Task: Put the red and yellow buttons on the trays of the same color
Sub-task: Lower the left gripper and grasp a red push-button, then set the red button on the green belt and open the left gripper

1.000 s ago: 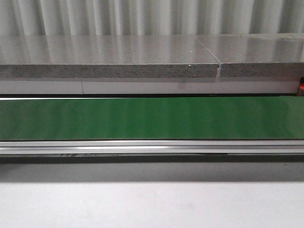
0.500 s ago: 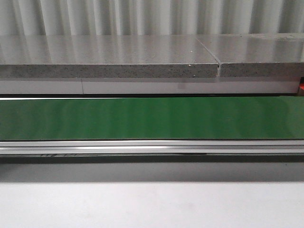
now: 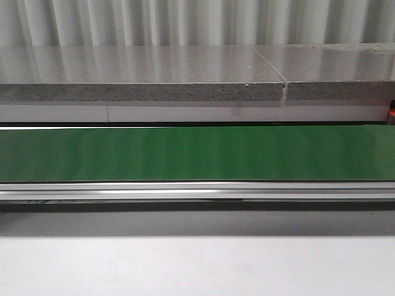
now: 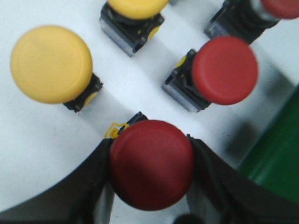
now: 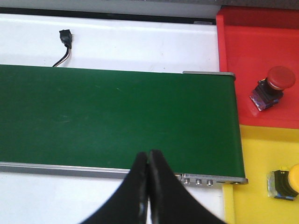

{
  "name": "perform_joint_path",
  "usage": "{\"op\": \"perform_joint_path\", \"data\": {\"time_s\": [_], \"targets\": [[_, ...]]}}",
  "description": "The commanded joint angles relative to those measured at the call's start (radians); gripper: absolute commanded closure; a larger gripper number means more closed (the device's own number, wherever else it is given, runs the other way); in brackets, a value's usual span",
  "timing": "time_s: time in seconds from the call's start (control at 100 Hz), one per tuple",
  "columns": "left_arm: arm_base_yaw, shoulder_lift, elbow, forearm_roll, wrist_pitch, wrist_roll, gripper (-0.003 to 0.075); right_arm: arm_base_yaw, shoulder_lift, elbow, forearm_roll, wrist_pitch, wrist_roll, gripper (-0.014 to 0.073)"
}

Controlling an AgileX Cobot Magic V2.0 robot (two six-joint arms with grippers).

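In the left wrist view my left gripper is shut on a red button, its black fingers pressed against both sides of the cap. On the white surface beyond it stand two yellow buttons and two more red buttons. In the right wrist view my right gripper is shut and empty over the near edge of the green belt. A red tray holds one red button. A yellow tray holds one yellow button.
The front view shows only the green conveyor belt, its metal rail and a grey stone ledge; no gripper or button appears there. A black cable plug lies on the white table behind the belt.
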Motion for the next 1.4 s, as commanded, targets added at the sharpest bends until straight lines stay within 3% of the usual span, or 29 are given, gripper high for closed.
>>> {"op": "perform_joint_path", "data": {"time_s": [0.0, 0.25, 0.6, 1.05, 1.15, 1.32, 1.39], "targets": [[-0.002, -0.091, -0.049, -0.009, -0.006, 0.021, 0.0740, 0.003, -0.007, -0.023, 0.003, -0.052, -0.006, 0.0662], [-0.099, -0.228, -0.131, -0.013, 0.105, 0.145, 0.0740, 0.003, -0.007, -0.023, 0.003, -0.052, -0.006, 0.0662], [-0.291, -0.149, -0.256, -0.013, 0.211, 0.222, 0.0740, 0.003, -0.007, -0.023, 0.003, -0.052, -0.006, 0.0662], [-0.307, -0.046, -0.258, -0.013, 0.246, 0.227, 0.0732, 0.003, -0.007, -0.023, 0.003, -0.052, -0.006, 0.0662], [-0.307, -0.046, -0.258, -0.022, 0.257, 0.257, 0.0637, 0.003, -0.007, -0.023, 0.003, -0.052, -0.006, 0.0662], [-0.307, -0.046, -0.258, -0.029, 0.265, 0.273, 0.0263, 0.003, -0.007, -0.023, 0.003, -0.052, -0.006, 0.0662], [-0.307, -0.046, -0.258, -0.029, 0.267, 0.273, 0.0155, 0.003, -0.007, -0.023, 0.003, -0.052, -0.006, 0.0662]]}}
